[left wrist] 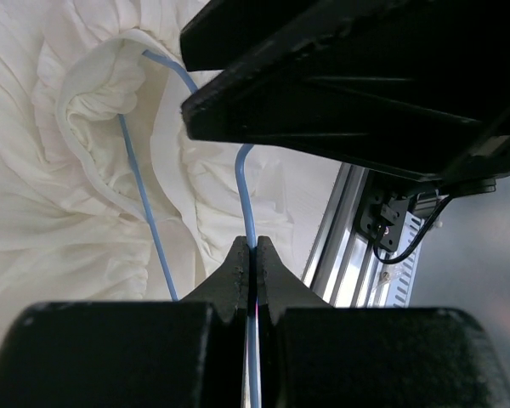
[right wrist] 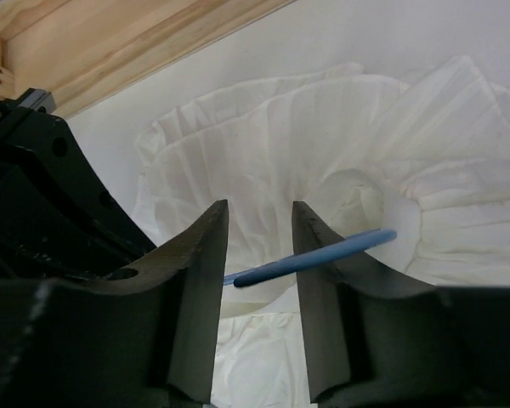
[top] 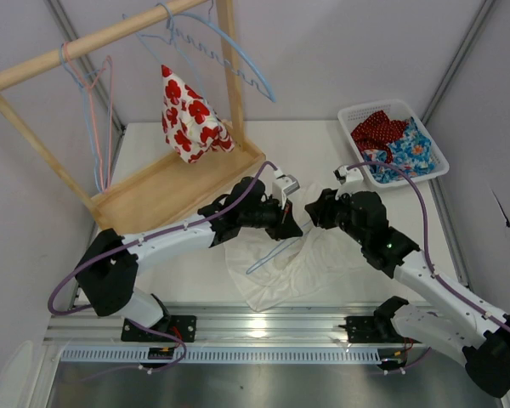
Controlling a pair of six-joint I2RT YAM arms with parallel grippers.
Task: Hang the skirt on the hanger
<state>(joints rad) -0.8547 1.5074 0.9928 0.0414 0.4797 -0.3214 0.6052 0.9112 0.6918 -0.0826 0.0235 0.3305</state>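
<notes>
- Judged step: feeding the blue hanger (left wrist: 247, 183) into the white skirt (top: 263, 285), which lies crumpled at table centre.
- The left gripper (left wrist: 253, 255) pinches the hanger wire. The right gripper (right wrist: 259, 234) stands parted, the hanger's end crossing its gap.
- Next move likely calls for the right jaws to grip, then work the fabric along.
- The basket (top: 374, 105) at 2 o'clock holds red-dotted and blue-floral garments.

The left arm (top: 166, 235) stretches low from its base at the near left toward the centre, forearm close to level. Its jaws are pressed together, with only the thin blue wire of the hanger (left wrist: 248, 204) pinched between their tips. The right arm (top: 412, 259) reaches up and leftward from the near right with its wrist angled down and its jaws parted, a clear gap between them; the two wrists face each other, just beside one another.
</notes>
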